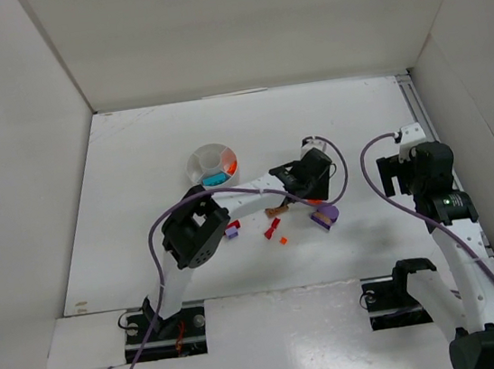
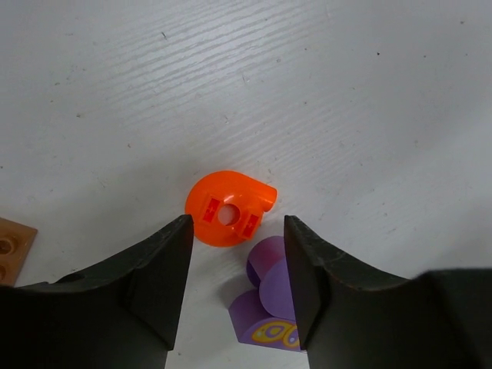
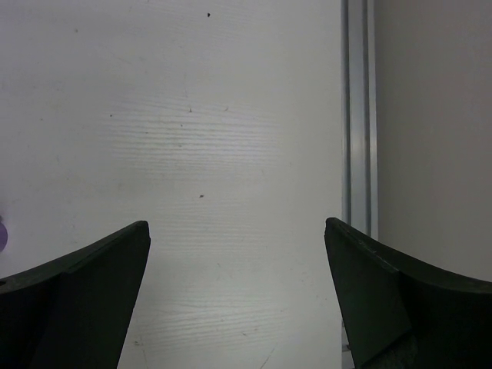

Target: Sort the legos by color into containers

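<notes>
Legos (image 1: 274,227) lay on the table (image 2: 307,92), and your left tool (image 2: 237,231), half spread and pinching nothing, straddled the orange lego (image 2: 229,217) with a purple lego (image 2: 270,304) just beside it, so closing could have snagged both or flicked one away; your right tool (image 3: 238,238) hung spread wide.
</notes>
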Motion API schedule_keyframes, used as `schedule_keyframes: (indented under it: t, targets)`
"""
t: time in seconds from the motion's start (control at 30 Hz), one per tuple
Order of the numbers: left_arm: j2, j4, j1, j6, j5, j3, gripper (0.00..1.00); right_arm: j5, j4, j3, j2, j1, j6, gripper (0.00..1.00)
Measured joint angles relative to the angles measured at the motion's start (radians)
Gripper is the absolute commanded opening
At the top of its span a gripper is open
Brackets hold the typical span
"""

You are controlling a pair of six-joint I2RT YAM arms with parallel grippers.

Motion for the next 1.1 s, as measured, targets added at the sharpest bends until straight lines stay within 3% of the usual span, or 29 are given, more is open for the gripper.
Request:
schedule_keyframes:
  t: [0.27,0.63,1.1]
  targets:
    - [0.047,-0.008,0.000,0.005,-0.051,0.000,0.43,-0.003,0.000,0.000,0.000,0.000,-0.011,1.00]
    - [0.057,-0.007,-0.001,0.011,-0.081,0.021,0.16,-0.003,0.003,0.000,0.000,0.000,-0.015,1.00]
    - [0.029,-0.036,-0.001,0.011,-0.133,0.009,0.14,-0.003,0.005,0.000,0.000,0.000,-0.015,1.00]
